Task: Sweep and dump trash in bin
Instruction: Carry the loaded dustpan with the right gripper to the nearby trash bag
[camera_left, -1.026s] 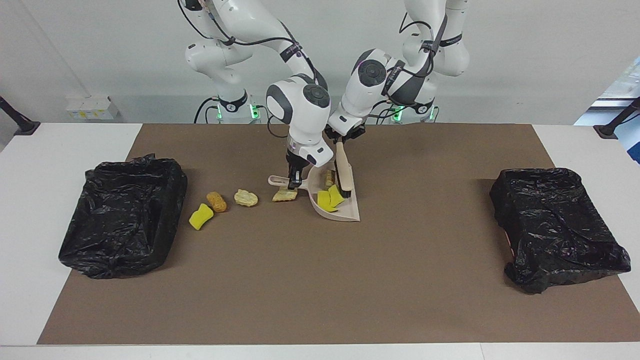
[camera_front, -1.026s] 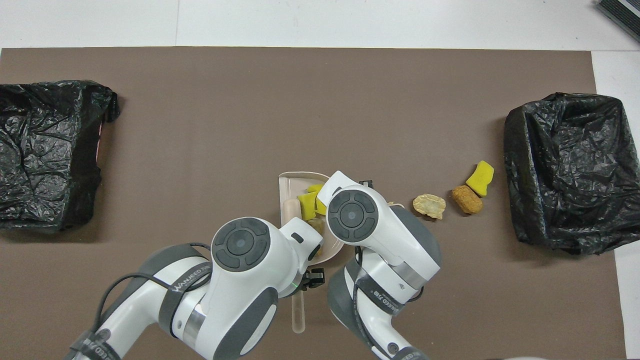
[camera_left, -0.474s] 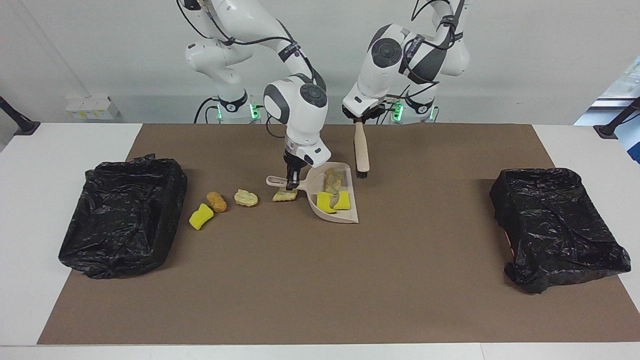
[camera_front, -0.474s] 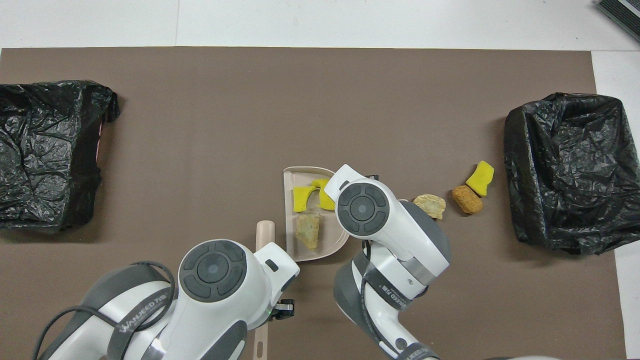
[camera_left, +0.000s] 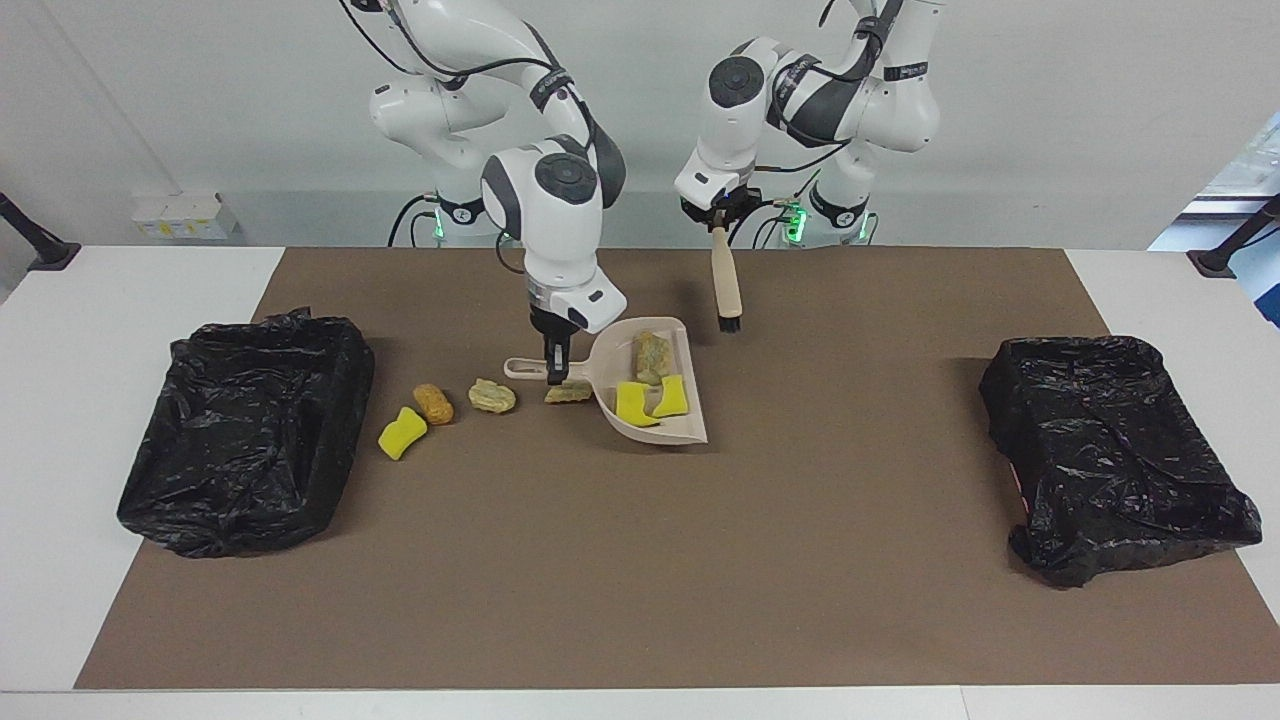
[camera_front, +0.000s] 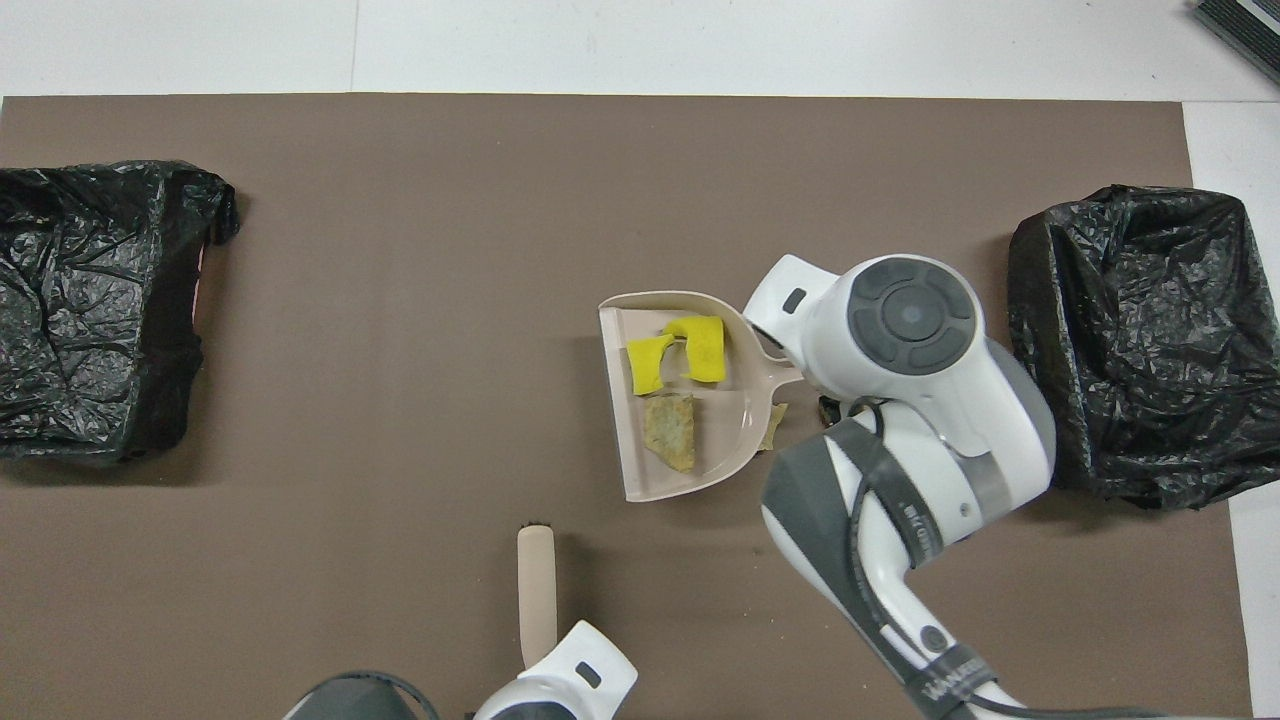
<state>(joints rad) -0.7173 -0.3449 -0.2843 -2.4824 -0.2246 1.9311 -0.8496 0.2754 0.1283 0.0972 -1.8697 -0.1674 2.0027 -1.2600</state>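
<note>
1. Right gripper (camera_left: 553, 372) clenched on the handle of the dustpan (camera_left: 688, 430), over the mat (camera_left: 640, 560), about midway between the two bins. Cannot tell whether the pan's lip touches the mat.
2. Left gripper (camera_left: 717, 228) clenched on the top of the brush (camera_left: 726, 285). Brush hanging upright, bristles down, clear of the mat, just beside the pan on the side toward the robots. Left arm carrying the brush away.
3. Key relation: pan's long axis lying along the table, handle pointing at the bin at the right arm's end (camera_left: 245, 430), open mouth pointing at the bin at the left arm's end (camera_left: 1110, 450). Right-end bin closer to the pan, and the right arm already holding it, so probably dumping there, handle end leading, passing over the loose pieces.
4. Trash in the pan, 3: yellow sponge chunks (camera_left: 632, 403) x2, side by side near the mouth; tan lump (camera_left: 650, 355) x1 beside them, on the side toward the robots.
5. Trash on the mat, 4, in a row from the handle toward the right-end bin: tan scrap (camera_left: 568, 392) right under the handle, pale lump (camera_left: 492, 395), orange-brown lump (camera_left: 433, 403), loose yellow sponge (camera_left: 401, 433) nearest that bin.
6. Totals: 7 trash pieces (3 yellow, 4 tan or brown), 2 bins, 1 dustpan, 1 brush.
</note>
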